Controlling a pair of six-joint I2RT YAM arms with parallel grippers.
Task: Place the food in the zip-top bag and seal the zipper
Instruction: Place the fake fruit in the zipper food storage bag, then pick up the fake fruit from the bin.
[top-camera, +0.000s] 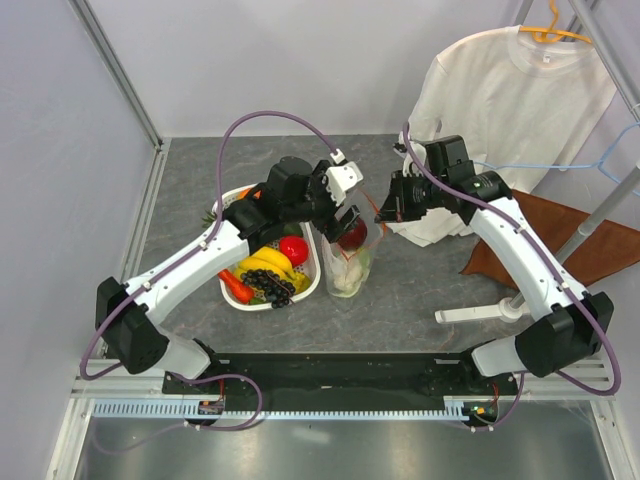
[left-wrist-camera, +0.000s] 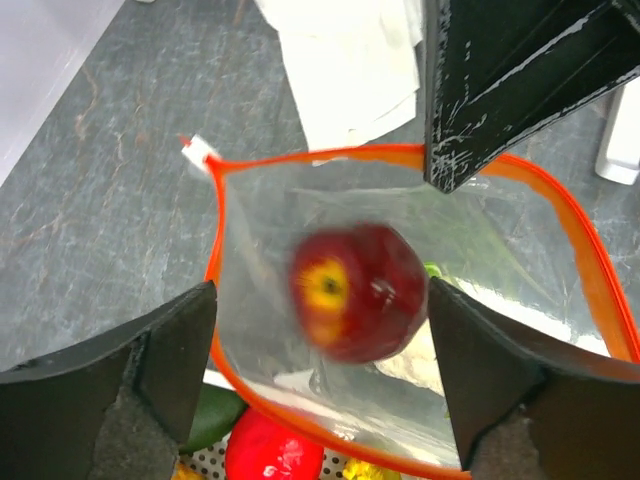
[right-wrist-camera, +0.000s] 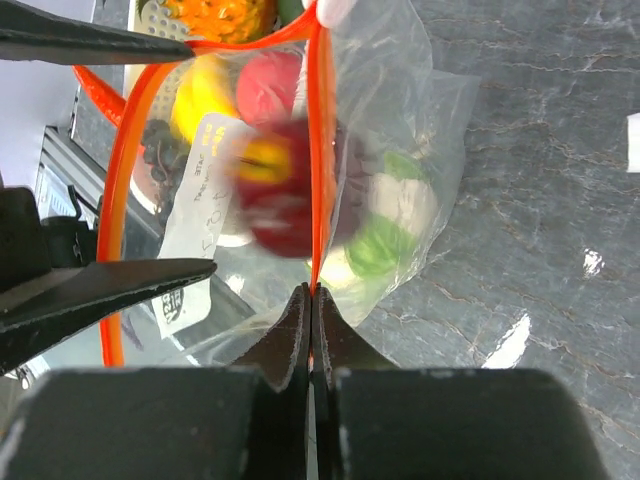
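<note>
The red fruit (left-wrist-camera: 358, 290) is past the zipper (left-wrist-camera: 330, 153) and inside the zip-top bag (left-wrist-camera: 260, 210), despite a floppy mouth held at one edge only. Left gripper (left-wrist-camera: 320, 300) spread wide, gripping nothing, fruit dropping inside the bag past its fingertips. Right gripper (right-wrist-camera: 312, 300) pinched shut on the zipper.

White arm links (top-camera: 185, 262), black joints (top-camera: 290, 185), looping purple cables (top-camera: 270, 116), black fingers (left-wrist-camera: 480, 90), seemingly scuffed.

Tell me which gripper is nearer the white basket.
Left. The left gripper hangs over the bag right beside the basket; the right gripper pinches the bag's opposite rim.
</note>
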